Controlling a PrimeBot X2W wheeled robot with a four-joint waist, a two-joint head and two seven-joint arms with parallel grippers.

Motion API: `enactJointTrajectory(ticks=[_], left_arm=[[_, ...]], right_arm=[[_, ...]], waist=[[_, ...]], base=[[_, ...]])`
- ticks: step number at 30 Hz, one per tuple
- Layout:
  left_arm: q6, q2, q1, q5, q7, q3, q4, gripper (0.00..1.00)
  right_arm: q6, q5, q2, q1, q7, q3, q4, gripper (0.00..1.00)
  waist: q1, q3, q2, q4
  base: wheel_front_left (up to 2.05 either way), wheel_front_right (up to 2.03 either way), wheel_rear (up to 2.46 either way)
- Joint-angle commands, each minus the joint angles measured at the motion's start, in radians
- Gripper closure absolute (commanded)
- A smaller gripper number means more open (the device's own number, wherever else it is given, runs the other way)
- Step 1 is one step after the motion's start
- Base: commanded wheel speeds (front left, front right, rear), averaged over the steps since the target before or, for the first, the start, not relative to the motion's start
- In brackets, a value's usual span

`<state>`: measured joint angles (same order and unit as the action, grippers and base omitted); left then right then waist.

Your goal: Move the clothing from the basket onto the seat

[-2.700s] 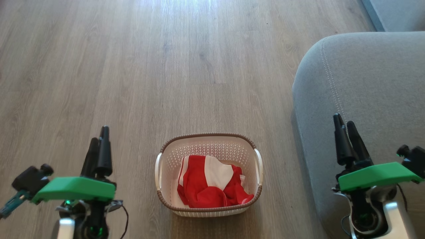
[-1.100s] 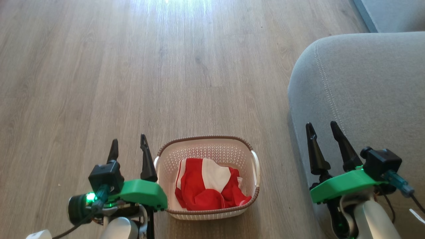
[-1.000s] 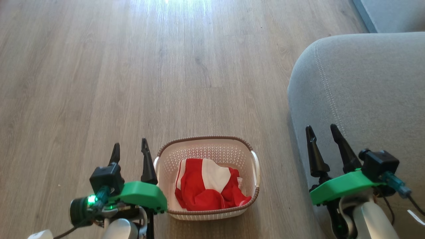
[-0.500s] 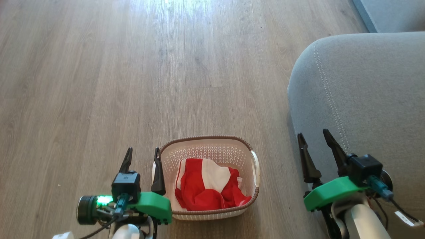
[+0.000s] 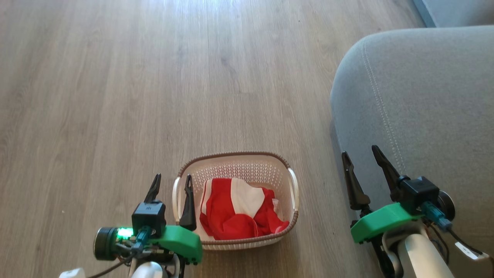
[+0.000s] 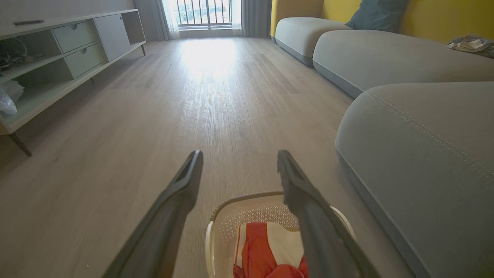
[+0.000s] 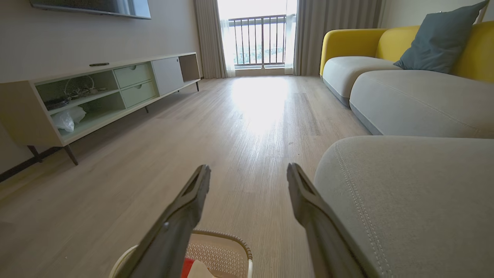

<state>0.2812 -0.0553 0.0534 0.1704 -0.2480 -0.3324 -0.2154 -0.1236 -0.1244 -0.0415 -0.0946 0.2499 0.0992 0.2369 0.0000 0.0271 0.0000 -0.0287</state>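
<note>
The clothing (image 5: pixel 231 218) lies crumpled in the basket (image 5: pixel 235 155), which stands on the wooden floor (image 5: pixel 115 96) near the grey seat (image 5: pixel 424 96). We judge the whole move is still ahead. Our left gripper (image 5: pixel 173 177) hovers at the basket's left rim with its 2 fingers spread wide and holding nothing. In the head view its inner finger crosses that rim. Our right gripper (image 5: pixel 359 150) hangs by the seat's near edge, just as wide and just as empty.

The step in hand is the reach for a first grab. To do it well, we bring the left gripper over the middle of the heap and tip the fingers down. We then lower them between the walls without catching the rim or the white handle. Both fingers should sink into a thick fold, so that closing gathers a bunch rather than 1 thin layer. The basket looks light, and a snag could drag or tip it. We lift until the fabric hangs free of the rim, then swing toward the seat.

2.7 s ago the left gripper stood well to the left of the basket, with its fingers looking close together. Now it sits at the rim with the fingers apart. The right gripper's fingers also show wider. The head camera has tipped slightly, while the heap keeps the same folds.
</note>
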Motion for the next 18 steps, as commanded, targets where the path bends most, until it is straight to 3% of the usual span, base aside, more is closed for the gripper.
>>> enactJointTrajectory(ticks=[1,11,18], left_arm=[[-0.007,0.005,0.040,0.009,-0.014,0.027,0.025,0.00],[-0.065,0.005,0.148,0.028,-0.014,-0.013,-0.049,0.00],[-0.083,0.005,0.344,-0.061,-0.014,-0.099,-0.300,0.00]], right_arm=[[-0.007,-0.005,-0.009,-0.052,0.012,0.019,-0.026,0.00],[-0.007,-0.011,-0.009,-0.092,0.012,-0.005,-0.057,0.00],[-0.007,-0.017,-0.009,-0.121,0.012,-0.028,-0.102,0.00]], waist=[[0.0000,0.021,0.0000,-0.007],[0.0000,0.245,0.0000,-0.053],[0.0000,0.469,0.0000,-0.078]], base=[[0.00,0.00,0.00],[0.00,0.00,0.00],[0.00,0.00,0.00]])
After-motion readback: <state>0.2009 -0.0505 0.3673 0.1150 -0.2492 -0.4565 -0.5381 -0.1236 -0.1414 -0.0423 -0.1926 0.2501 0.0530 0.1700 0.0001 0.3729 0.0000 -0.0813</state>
